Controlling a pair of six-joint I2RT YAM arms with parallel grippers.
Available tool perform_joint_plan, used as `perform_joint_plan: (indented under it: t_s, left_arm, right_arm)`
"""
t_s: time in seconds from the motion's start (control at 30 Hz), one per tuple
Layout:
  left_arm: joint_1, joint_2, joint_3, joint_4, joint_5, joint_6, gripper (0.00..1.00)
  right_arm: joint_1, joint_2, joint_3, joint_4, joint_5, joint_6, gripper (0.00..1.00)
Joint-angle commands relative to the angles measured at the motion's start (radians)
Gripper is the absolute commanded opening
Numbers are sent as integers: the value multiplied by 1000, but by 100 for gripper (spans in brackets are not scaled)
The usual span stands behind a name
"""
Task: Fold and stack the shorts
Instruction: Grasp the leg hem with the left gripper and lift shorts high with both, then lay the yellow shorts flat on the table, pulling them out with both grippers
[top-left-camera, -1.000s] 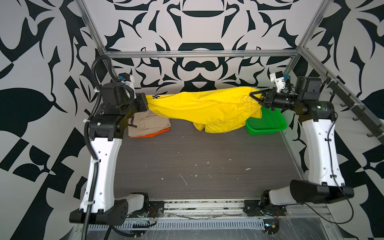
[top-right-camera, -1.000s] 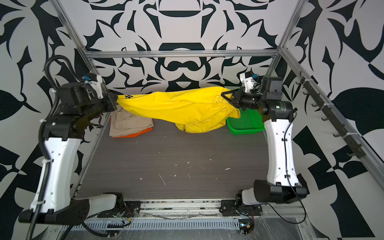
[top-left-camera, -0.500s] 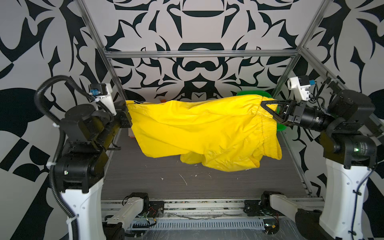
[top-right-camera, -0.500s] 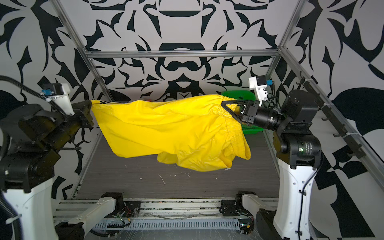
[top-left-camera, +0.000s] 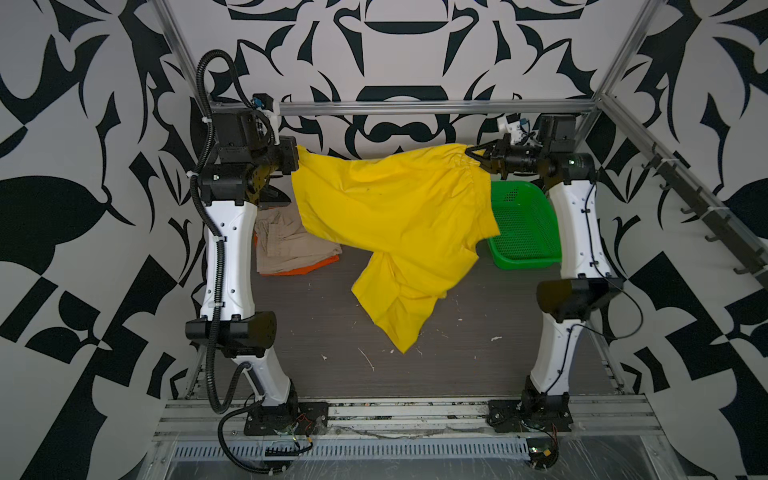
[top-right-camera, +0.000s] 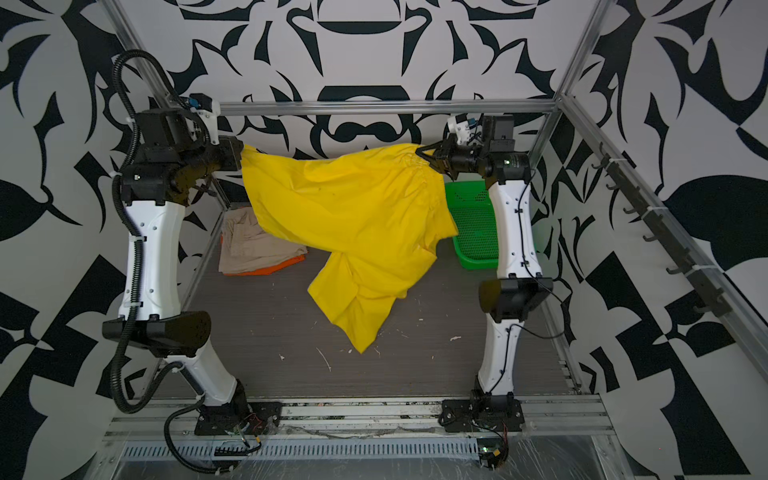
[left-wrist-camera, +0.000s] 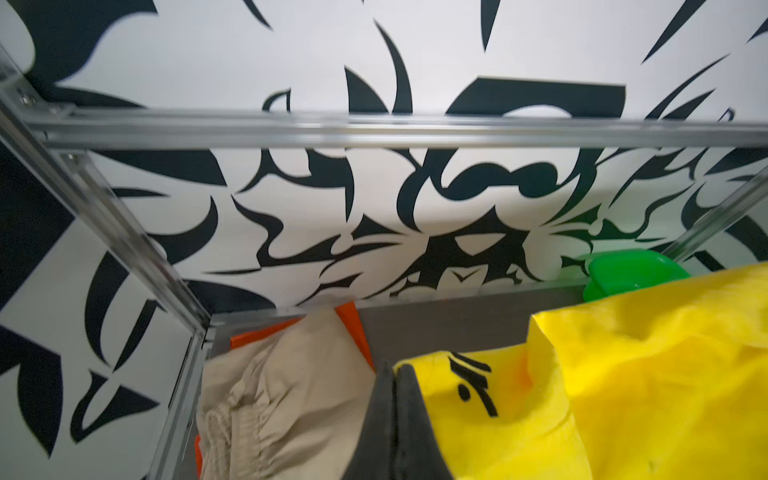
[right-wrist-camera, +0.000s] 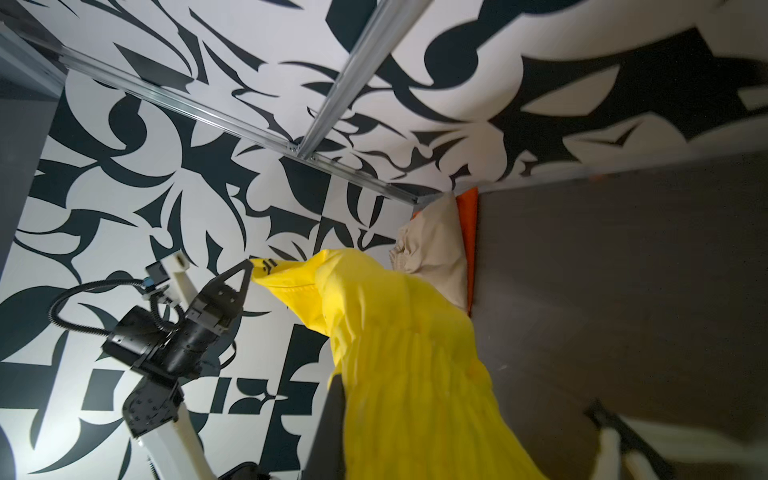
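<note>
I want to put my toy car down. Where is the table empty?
The near strip of the table, in front of the hanging yellow shorts, is bare but for small scraps. The back is crowded: beige shorts on orange shorts at left, green basket at right.

I am working over a dark grey, wood-grained worktop (top-left-camera: 478, 374). In its far left corner the folded orange shorts (top-left-camera: 307, 270) are lying flat on the surface. The beige shorts (top-left-camera: 286, 243) are resting on top of them, leaving only an orange edge showing. At the far right the green perforated basket (top-left-camera: 525, 232) is sitting on the worktop. Small white scraps (top-left-camera: 365, 359) are lying scattered on the bare surface toward the front. The yellow shorts (top-left-camera: 395, 216) are hanging over the middle; I cannot tell whether their lowest tip is touching the surface.
</note>
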Motion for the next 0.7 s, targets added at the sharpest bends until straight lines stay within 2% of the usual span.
perform_joint_plan:
  t_s: [0.0,0.03,0.1,0.17,0.23,0.27,0.33,0.47,0.57,0.67]
  left_arm:
    - [12,-109,7,42,41,26,0]
    - [13,-165,-87,98,38,33,0]
    - [13,-297,-312,194,37,38,0]
    - [12,-425,-571,264,35,41,0]
    - [13,-506,-787,288,26,27,0]
    - [13,-570,-899,296,37,3,0]
    - [13,-627,-1092,318,78,-65,0]
    - [13,-694,-1430,364,72,-218,0]
    - [13,-725,-1559,337,42,-282,0]
    - [12,-742,-1613,286,22,-334,0]
  right_arm:
    - [-26,-24,265,12,-71,27,0]
    - [-27,-40,238,-22,-78,-7,0]
    - [-16,-128,52,-108,-63,-141,0]
    - [-10,-283,-353,-46,-63,-217,0]
    - [-11,-423,-725,136,-82,-190,0]
    - [-15,-475,-887,200,-94,-179,0]
    - [-17,-525,-1093,201,-106,-219,0]
    - [-16,-553,-1358,79,-27,-365,0]
    - [-17,-555,-1491,6,37,-437,0]
    - [-17,-575,-1583,-15,76,-452,0]
